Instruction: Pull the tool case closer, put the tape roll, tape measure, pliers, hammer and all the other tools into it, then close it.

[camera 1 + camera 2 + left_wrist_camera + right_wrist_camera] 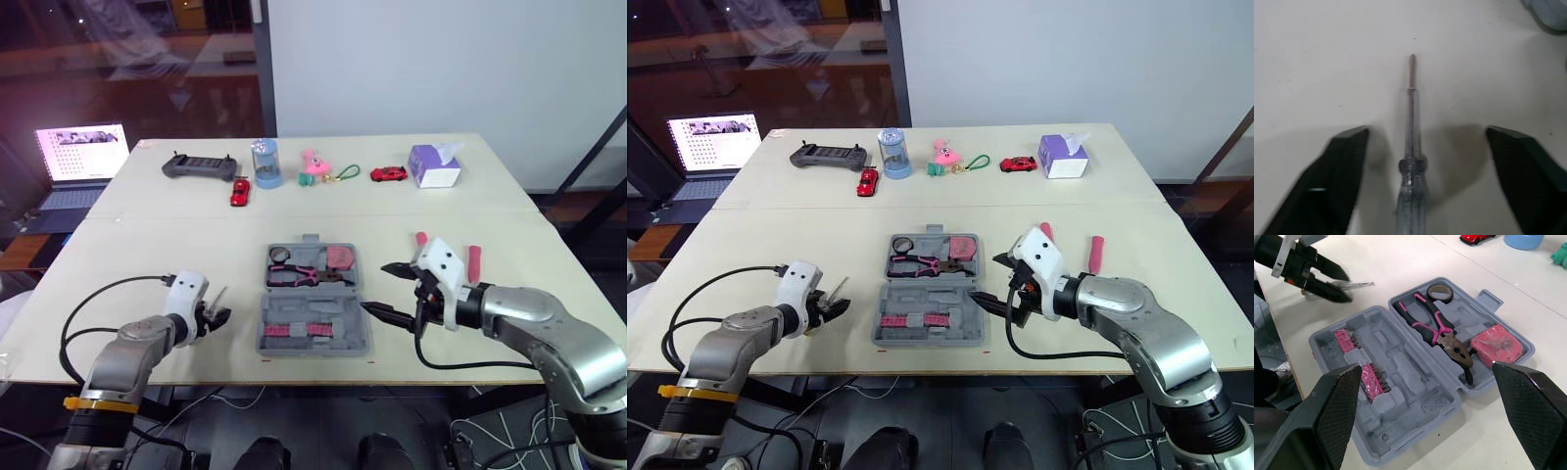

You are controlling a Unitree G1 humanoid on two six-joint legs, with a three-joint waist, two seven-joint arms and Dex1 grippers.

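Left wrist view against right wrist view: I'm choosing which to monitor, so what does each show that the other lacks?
Left wrist: the screwdriver close up, handle and shaft, lying on the table between the fingers of the open left gripper. Right wrist: the open tool case holding pliers, tape roll and tape measure, framed by the open right gripper. Shared: the screwdriver, left gripper and table.

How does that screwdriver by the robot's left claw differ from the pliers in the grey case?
The pliers lie inside the tool case. The screwdriver lies outside it, on the bare table, between the open fingers of the left gripper. The pliers have pink and black handles, while the screwdriver's handle looks clear. Both are hand tools lying flat, and neither is gripped.
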